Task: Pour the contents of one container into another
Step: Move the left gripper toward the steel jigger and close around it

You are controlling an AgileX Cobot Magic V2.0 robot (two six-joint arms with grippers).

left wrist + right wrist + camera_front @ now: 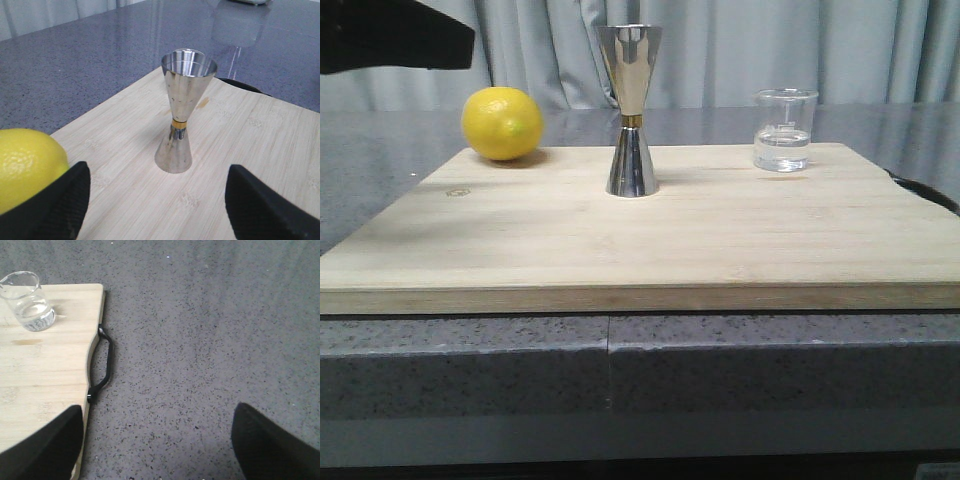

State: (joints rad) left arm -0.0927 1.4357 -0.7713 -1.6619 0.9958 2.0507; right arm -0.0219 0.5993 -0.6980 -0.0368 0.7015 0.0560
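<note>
A small clear glass beaker (784, 130) with a little clear liquid stands at the far right of the wooden board (650, 240); the right wrist view shows the beaker (27, 301) near the board's corner. The steel hourglass jigger (629, 110) with a gold waist band stands upright mid-board. My left gripper (157, 200) is open, hovering over the board with the jigger (183, 107) ahead between its fingers, apart from them. My right gripper (157, 440) is open and empty above the grey counter, beside the board's right edge, well short of the beaker.
A yellow lemon (502, 123) sits at the board's far left corner, close to my left finger (55, 205) in the wrist view. A black handle (102, 365) sticks out of the board's right edge. Speckled grey counter (210, 340) surrounds the board; curtains hang behind.
</note>
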